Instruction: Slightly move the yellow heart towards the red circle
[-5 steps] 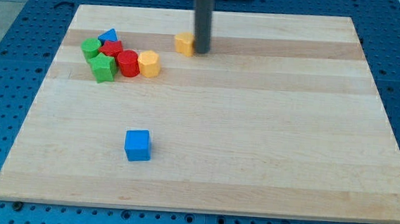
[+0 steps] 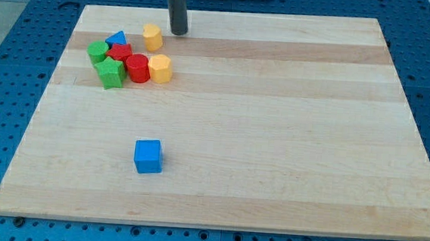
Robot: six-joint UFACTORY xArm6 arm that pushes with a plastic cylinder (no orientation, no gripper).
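Note:
The yellow heart (image 2: 152, 36) lies near the view's top left, just above and to the right of the block cluster. The red circle (image 2: 137, 67) stands in that cluster, below and slightly left of the heart, with a small gap between them. My tip (image 2: 179, 32) rests on the board just to the right of the yellow heart and slightly above it, a little apart from it.
The cluster also holds a yellow hexagon-like block (image 2: 160, 68) right of the red circle, a second red block (image 2: 119, 52), a blue triangle (image 2: 117, 38) and two green blocks (image 2: 98, 51) (image 2: 111, 73). A blue cube (image 2: 148, 155) sits alone lower down.
My tip has moved left and slightly up. The yellow heart has slid left, closer to the cluster and the red circle.

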